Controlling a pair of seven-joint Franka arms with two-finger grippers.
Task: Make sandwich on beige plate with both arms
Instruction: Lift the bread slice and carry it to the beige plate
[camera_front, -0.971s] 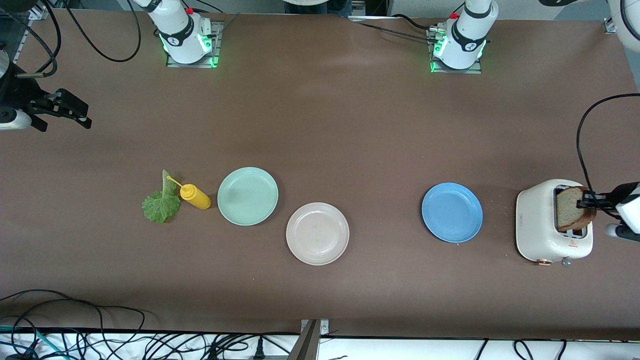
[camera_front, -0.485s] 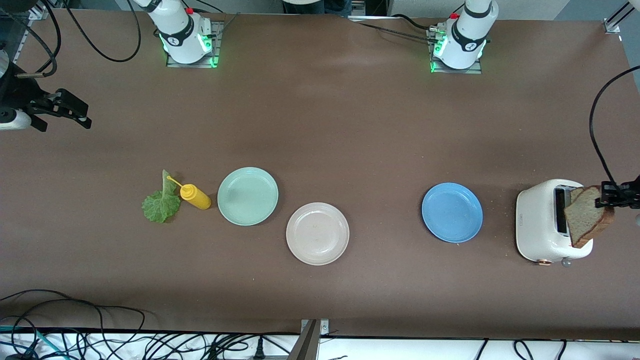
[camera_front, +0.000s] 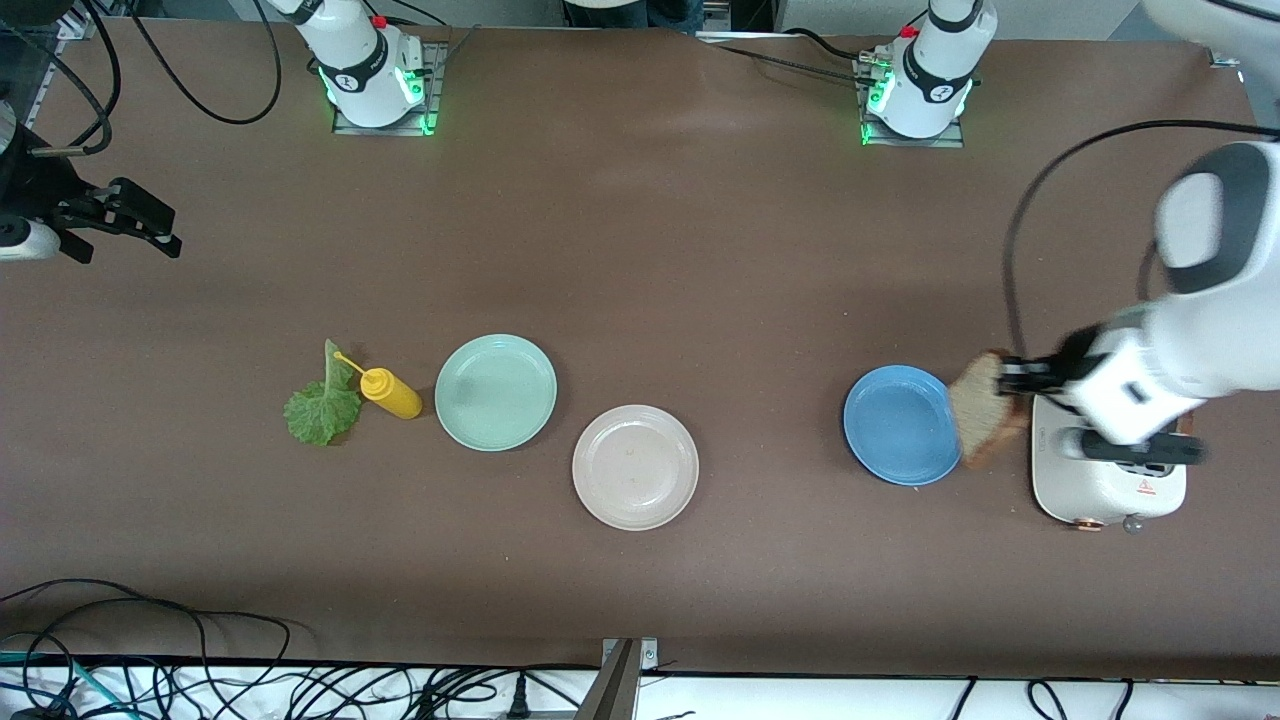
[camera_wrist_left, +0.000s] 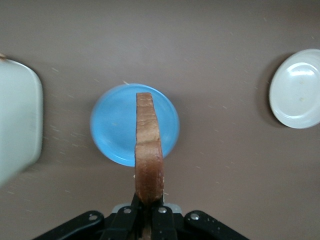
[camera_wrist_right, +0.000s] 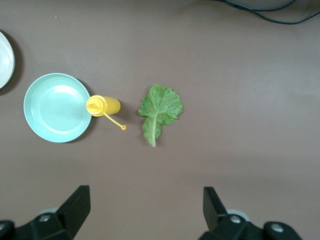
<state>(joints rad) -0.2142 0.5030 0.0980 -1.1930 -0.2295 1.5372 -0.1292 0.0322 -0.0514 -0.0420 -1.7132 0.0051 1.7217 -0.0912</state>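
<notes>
Since the earlier frame, your left gripper (camera_front: 1010, 377) has carried the bread slice (camera_front: 980, 410) off the toaster (camera_front: 1100, 490); it now hangs over the blue plate (camera_front: 900, 425) at that plate's toaster-side edge, fingers clamped on the slice's crust. Your right gripper (camera_wrist_right: 145, 210) waits with fingers spread wide above the lettuce leaf (camera_front: 322, 410), which lies beside the yellow bottle (camera_front: 392, 393) and mint-green plate (camera_front: 495, 392). You see the beige plate (camera_front: 635, 467) empty, nearer the front camera than the mint-green one.

Left end effector (camera_front: 1012, 378) clamped tight in the air; right end effector (camera_front: 150, 222) waits (fingers spread).
</notes>
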